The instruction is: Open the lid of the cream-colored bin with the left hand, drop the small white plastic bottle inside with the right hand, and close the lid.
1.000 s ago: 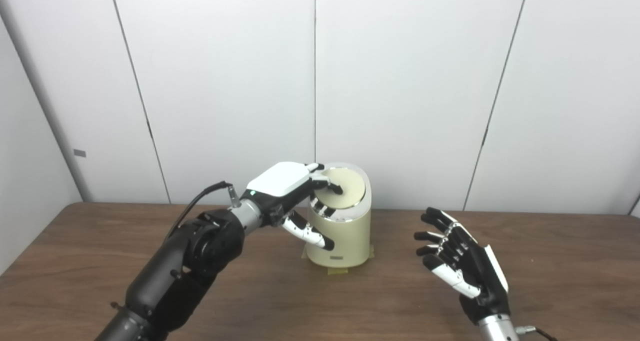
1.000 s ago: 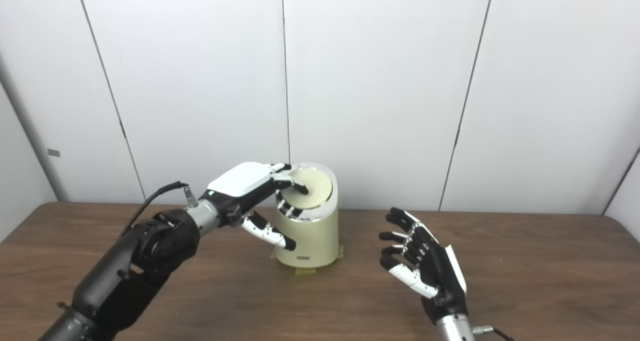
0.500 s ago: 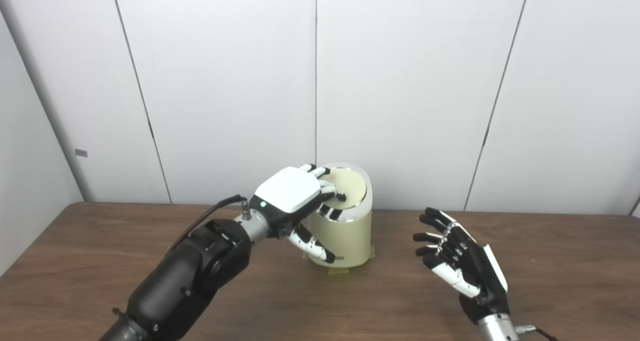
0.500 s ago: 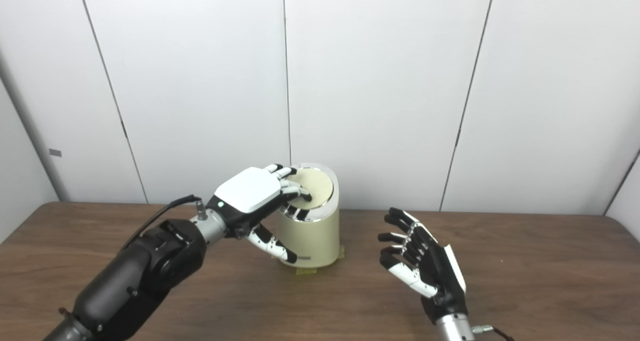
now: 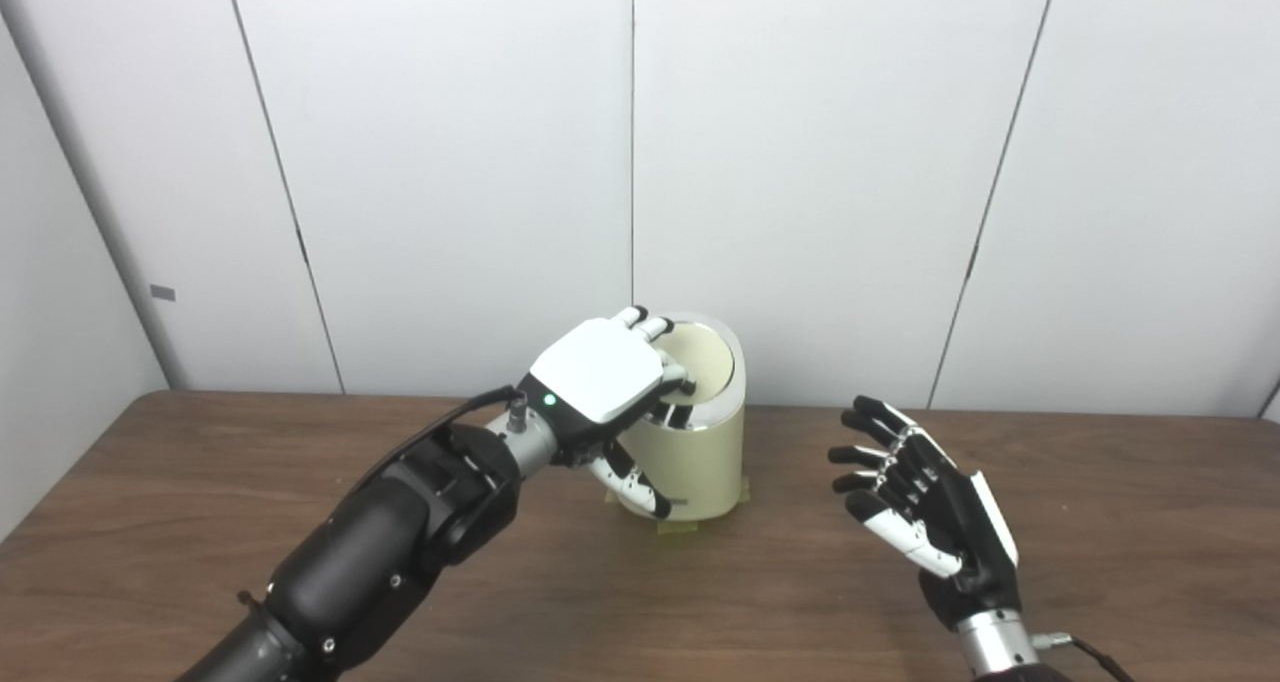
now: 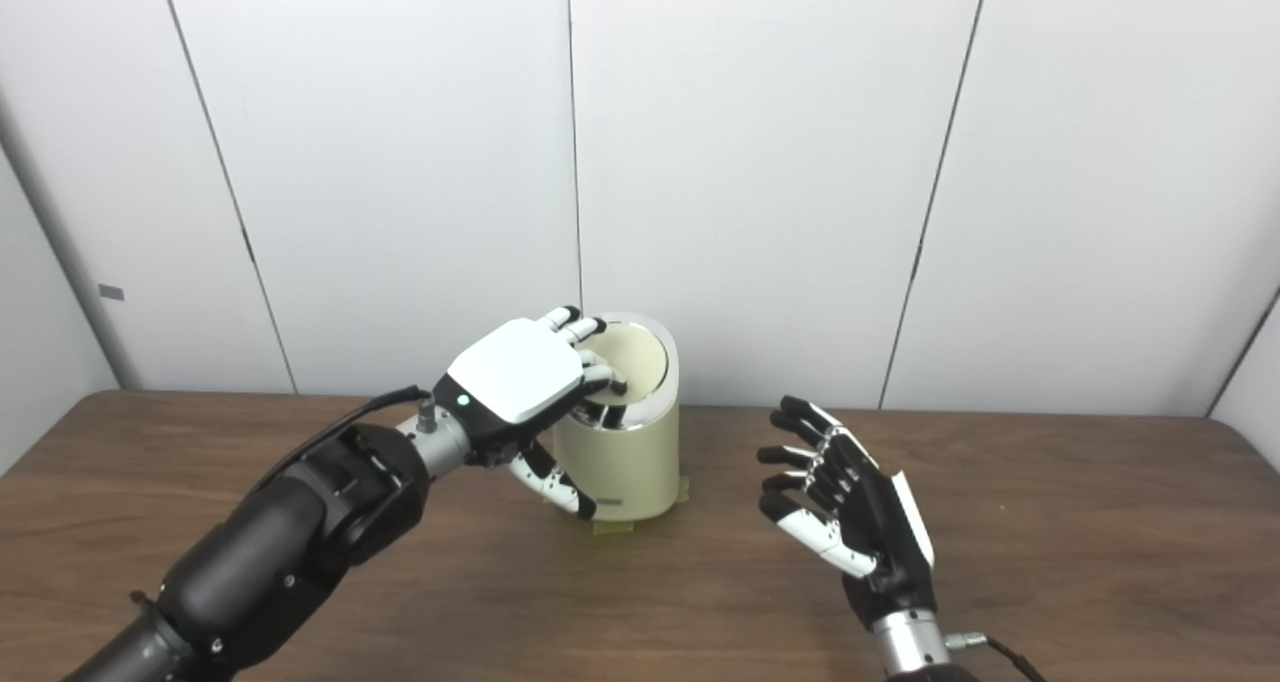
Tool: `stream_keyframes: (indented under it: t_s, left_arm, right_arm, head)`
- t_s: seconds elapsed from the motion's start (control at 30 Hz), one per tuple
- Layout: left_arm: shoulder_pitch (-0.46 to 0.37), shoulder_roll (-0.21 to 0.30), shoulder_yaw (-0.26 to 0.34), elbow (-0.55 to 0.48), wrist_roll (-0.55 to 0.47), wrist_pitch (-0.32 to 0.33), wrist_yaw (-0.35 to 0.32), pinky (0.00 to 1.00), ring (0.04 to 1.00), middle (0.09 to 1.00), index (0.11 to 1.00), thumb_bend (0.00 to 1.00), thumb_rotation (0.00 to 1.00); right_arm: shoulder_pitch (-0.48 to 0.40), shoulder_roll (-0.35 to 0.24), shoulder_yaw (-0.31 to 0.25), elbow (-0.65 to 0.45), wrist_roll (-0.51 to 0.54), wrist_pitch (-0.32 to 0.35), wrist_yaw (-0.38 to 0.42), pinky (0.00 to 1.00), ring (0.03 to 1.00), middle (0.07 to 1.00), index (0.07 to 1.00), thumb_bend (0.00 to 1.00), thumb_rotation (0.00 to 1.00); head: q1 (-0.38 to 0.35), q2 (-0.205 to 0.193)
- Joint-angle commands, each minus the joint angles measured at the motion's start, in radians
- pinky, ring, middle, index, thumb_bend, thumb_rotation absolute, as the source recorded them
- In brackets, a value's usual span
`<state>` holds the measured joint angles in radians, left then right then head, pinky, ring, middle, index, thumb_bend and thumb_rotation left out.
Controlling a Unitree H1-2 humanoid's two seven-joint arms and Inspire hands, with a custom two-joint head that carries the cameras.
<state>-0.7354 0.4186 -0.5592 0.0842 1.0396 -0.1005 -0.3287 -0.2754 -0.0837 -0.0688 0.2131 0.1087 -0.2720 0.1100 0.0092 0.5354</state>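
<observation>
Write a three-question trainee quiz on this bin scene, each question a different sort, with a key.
1. True or false: the right hand holds a small white plastic bottle.
2. Multiple choice: the left hand is (A) flat on the brown wooden table, (B) over the round lid of the cream-colored cylindrical bin with fingers on it, (C) raised clear of the bin.
3. Fill in: the bin stands on patches of ____ stuck to the table.

Key: 1 false, it is open and empty, and no bottle is visible. 2 B. 3 tape.
</observation>
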Motion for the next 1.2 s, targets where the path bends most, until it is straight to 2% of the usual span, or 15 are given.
stream_keyframes:
  t_s: [0.0, 0.5, 0.63, 0.77, 0.87, 0.97, 1.07, 1.17]
  left_arm:
    - [0.036, 0.002, -0.049, 0.028, -0.029, -0.046, -0.099, 1.0, 0.99, 0.801, 0.782, 0.96, 0.4]
    - [0.043, 0.004, -0.063, 0.015, -0.08, -0.058, -0.116, 1.0, 0.979, 0.799, 0.788, 0.96, 0.38]
    - [0.039, 0.011, -0.04, -0.005, -0.103, -0.041, -0.115, 1.0, 0.981, 0.805, 0.796, 0.94, 0.38]
    - [0.066, -0.005, 0.07, -0.062, -0.173, 0.009, -0.042, 1.0, 0.964, 0.848, 0.847, 0.86, 0.37]
    - [0.101, -0.036, 0.172, -0.1, -0.211, 0.042, 0.046, 1.0, 0.964, 0.894, 0.894, 0.82, 0.33]
    - [0.139, -0.065, 0.262, -0.107, -0.233, 0.028, 0.168, 1.0, 0.982, 0.928, 0.934, 0.77, 0.31]
    - [0.177, -0.101, 0.344, -0.11, -0.269, 0.017, 0.269, 1.0, 0.991, 0.948, 0.955, 0.72, 0.35]
    - [0.231, -0.139, 0.413, -0.13, -0.329, 0.017, 0.332, 0.91, 0.961, 0.95, 0.948, 0.69, 0.33]
  right_arm:
    - [-0.035, -0.002, -0.004, -0.036, 0.001, -0.008, -0.012, 0.55, 0.675, 0.804, 0.802, 0.87, 0.45]
    - [-0.033, 0.001, -0.007, -0.045, -0.004, 0.006, -0.014, 0.55, 0.67, 0.805, 0.803, 0.88, 0.46]
    - [-0.034, 0.0, -0.007, -0.045, -0.008, 0.004, -0.016, 0.55, 0.675, 0.807, 0.803, 0.87, 0.46]
    - [-0.036, -0.002, -0.007, -0.037, -0.005, -0.003, -0.012, 0.55, 0.673, 0.808, 0.803, 0.86, 0.45]
    - [-0.037, -0.002, -0.009, -0.031, -0.002, -0.005, -0.011, 0.55, 0.677, 0.808, 0.801, 0.85, 0.44]
    - [-0.039, -0.004, -0.012, -0.025, 0.01, -0.006, -0.005, 0.55, 0.676, 0.81, 0.802, 0.86, 0.43]
    - [-0.038, -0.005, -0.011, -0.024, 0.004, -0.004, -0.01, 0.55, 0.665, 0.806, 0.801, 0.86, 0.44]
    - [-0.04, -0.008, -0.013, -0.012, 0.01, -0.009, -0.006, 0.55, 0.671, 0.808, 0.805, 0.86, 0.44]
  head:
    - [0.001, 0.001]
    - [0.002, 0.01]
    - [0.002, 0.008]
    - [0.001, 0.007]
    - [0.002, 0.006]
    - [0.004, 0.006]
    - [0.006, 0.007]
    - [0.007, 0.007]
